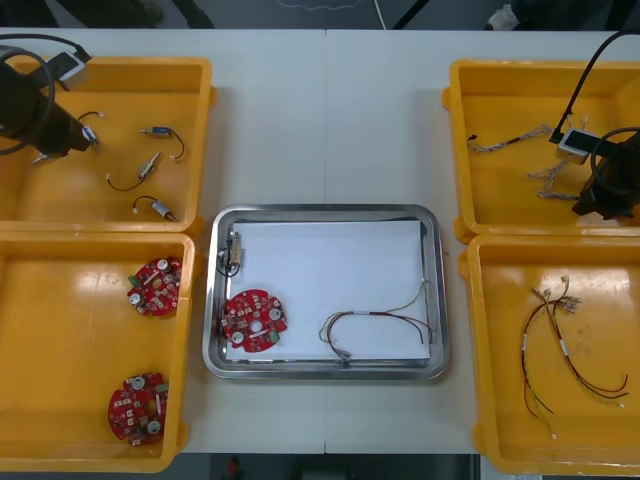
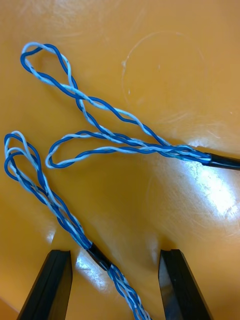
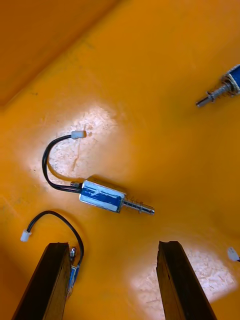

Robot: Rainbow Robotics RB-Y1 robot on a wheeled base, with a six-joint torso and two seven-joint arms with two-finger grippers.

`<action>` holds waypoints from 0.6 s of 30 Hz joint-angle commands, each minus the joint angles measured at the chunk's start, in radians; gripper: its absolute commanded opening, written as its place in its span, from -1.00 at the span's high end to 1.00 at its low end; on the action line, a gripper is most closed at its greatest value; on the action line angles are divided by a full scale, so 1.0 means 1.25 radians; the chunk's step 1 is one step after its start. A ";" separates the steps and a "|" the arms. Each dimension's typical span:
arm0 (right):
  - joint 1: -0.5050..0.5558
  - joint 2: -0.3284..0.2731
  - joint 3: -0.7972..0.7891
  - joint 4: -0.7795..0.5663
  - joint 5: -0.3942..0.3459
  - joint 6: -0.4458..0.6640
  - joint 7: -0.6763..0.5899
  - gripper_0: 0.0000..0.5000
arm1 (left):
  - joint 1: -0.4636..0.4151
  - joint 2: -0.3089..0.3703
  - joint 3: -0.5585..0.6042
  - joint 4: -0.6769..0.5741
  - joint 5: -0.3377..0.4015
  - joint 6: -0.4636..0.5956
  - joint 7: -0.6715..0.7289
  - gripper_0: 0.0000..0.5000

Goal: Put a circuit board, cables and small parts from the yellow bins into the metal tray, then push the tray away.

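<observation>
Nearest you, the near-left yellow bin, at 8 o'clk from the tray, holds two round red boards. One circuit board lies close to you and a second board sits farther back. The near-right yellow bin, at 4 o'clk, holds a bundle of red, yellow and black cables.

The metal tray sits btwn the bins and is white inside. It has a tray board at 8 o'clk, a looped cable w/ red wires at 5 o'clk, and a small metal part at 10 o'clk by the rim.

Your left gripper is down in the far-left yellow bin, at 10 o'clk from the tray. In the wrist view the left gripper is spread wide w/ nothing held. A blue-bodied part w/ a black lead lies on the bin floor just beyond the gap, clear of both fingers. Another part is right beside one finger; can't tell if it touches.

Your right gripper is in the far-right yellow bin, at 2 o'clk. The right gripper is also wide apart and grips nothing. A twisted blue and white cable runs btwn the fingers, closer to one, touching neither. A second twisted cable lies beyond it.
</observation>
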 commanded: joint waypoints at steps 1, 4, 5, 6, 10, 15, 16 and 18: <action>0.020 -0.036 0.011 -0.009 -0.001 -0.009 0.018 -1.00 | -0.041 0.048 0.026 0.038 0.034 -0.051 -0.090 -1.00; 0.022 -0.036 0.013 -0.009 -0.001 -0.009 0.018 -0.26 | -0.040 0.053 0.031 0.058 0.040 -0.067 -0.111 -1.00; 0.022 -0.038 0.013 -0.009 -0.002 -0.009 0.018 0.11 | -0.040 0.053 0.031 0.058 0.040 -0.068 -0.114 -1.00; 0.022 -0.038 0.013 -0.009 -0.002 -0.009 0.018 0.85 | -0.040 0.054 0.031 0.057 0.040 -0.068 -0.115 -1.00; 0.022 -0.036 0.013 -0.008 -0.006 -0.008 0.018 1.00 | -0.040 0.061 0.031 0.065 0.040 -0.083 -0.117 -1.00; 0.020 -0.036 -0.005 -0.009 -0.010 0.000 0.018 1.00 | -0.040 0.062 0.031 0.103 0.048 -0.127 -0.131 -1.00; 0.018 -0.036 -0.018 -0.009 -0.008 0.009 0.018 1.00 | -0.040 0.062 0.031 0.113 0.049 -0.133 -0.133 -1.00; 0.011 -0.036 -0.034 -0.011 -0.007 0.028 0.018 1.00 | -0.040 0.062 0.031 0.122 0.050 -0.141 -0.136 -1.00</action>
